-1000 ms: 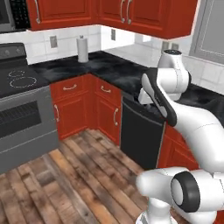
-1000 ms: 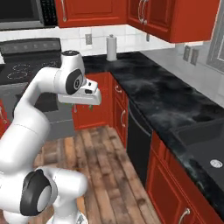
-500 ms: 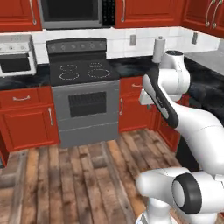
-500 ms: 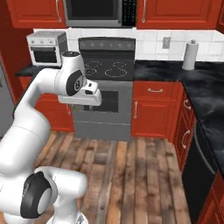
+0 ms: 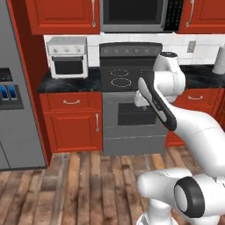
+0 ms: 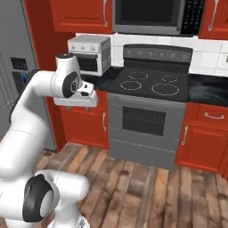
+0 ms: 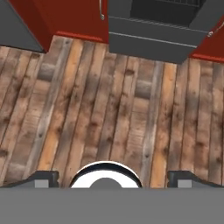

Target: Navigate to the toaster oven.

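Toaster oven (image 5: 67, 57) standing on dark bench (image 5: 66, 82) left of stove range (image 5: 129, 110), below red cabinets, beside grey fridge (image 5: 17, 88). Gripper (image 7: 112, 177) spread wide apart, holding nothing, pointed down at wooden floor (image 7: 109, 109)

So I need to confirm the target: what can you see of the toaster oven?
The small white boxy toaster oven stands upright on the black countertop, left of the steel stove range, under red upper cabinets. Its dark glass door looks closed, with a dark handle bar, knobs above and a perforated top.
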Robot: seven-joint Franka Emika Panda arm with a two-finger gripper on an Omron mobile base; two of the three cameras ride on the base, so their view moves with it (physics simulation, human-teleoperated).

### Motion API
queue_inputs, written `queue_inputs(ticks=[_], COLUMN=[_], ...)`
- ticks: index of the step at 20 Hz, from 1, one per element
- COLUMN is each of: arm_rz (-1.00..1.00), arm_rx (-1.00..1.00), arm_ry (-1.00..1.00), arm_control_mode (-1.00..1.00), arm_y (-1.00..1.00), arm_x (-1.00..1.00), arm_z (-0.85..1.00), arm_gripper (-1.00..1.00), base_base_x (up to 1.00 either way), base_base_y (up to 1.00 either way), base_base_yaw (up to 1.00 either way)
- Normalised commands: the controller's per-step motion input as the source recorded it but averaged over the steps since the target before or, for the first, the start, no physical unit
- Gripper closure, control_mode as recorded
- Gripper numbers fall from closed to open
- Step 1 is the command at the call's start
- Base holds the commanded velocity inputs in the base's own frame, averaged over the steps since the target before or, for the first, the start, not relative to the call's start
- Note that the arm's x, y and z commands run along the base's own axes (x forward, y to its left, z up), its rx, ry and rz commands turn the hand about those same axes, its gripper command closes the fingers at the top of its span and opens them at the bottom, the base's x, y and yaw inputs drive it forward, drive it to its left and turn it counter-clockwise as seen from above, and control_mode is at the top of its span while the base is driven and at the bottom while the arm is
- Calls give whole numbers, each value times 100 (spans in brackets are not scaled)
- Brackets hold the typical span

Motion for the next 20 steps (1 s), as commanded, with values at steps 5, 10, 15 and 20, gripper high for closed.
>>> queue_inputs(ticks=[5, 10, 15, 20], arm_rz=[0, 0, 0, 0], arm_rx=[0, 0, 0, 0], arm_ry=[0, 0, 0, 0], arm_control_mode=[100, 100, 100, 100], arm_y=[0, 0, 0, 0], arm_x=[0, 0, 0, 0], arm_z=[0, 0, 0, 0], arm_gripper=[-100, -100, -100, -100], base_base_x=[100, 100, 99, 86], base_base_y=[62, 77, 69, 39], base_base_yaw=[2, -14, -21, -24])
